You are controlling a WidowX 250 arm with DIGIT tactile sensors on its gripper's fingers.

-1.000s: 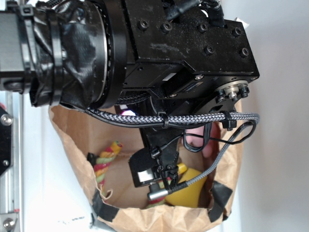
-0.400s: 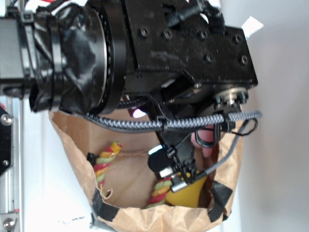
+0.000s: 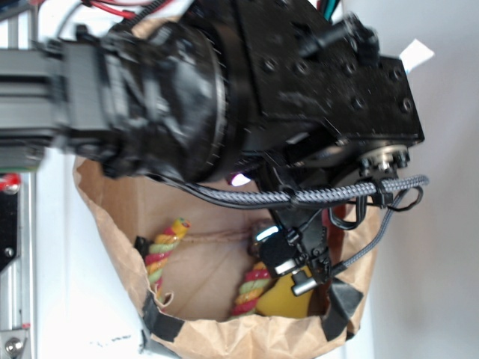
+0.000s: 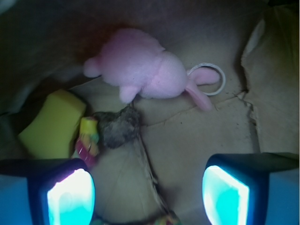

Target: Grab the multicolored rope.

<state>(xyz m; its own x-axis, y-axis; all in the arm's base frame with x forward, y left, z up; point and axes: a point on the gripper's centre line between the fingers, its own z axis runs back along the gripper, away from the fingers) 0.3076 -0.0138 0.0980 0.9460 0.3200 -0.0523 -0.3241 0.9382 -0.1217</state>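
Note:
The multicolored rope (image 3: pixel 168 250), twisted from red, yellow and green strands, lies curved on the floor of a brown paper bag (image 3: pixel 112 217). One end shows at the left and another stretch (image 3: pixel 252 289) sits just left of my gripper (image 3: pixel 290 263). In the wrist view a rope end (image 4: pixel 88 140) lies just above the left finger (image 4: pixel 70 197), and another bit of rope (image 4: pixel 164 220) shows at the bottom edge. My gripper (image 4: pixel 147 193) hangs open above the bag floor with nothing held between its fingers.
A pink plush (image 4: pixel 143 70) lies at the far side with a white ring (image 4: pixel 208 77) beside it. A yellow block (image 4: pixel 51 124) sits left, by a grey fuzzy lump (image 4: pixel 119 126). Bag walls (image 4: pixel 272 93) close in all round. The arm's braided cable sleeve (image 3: pixel 314 196) crosses above.
The arm has shifted right and lower into the bag, with motion blur now. The gripper moved right off the rope, so more of the rope's right stretch shows.

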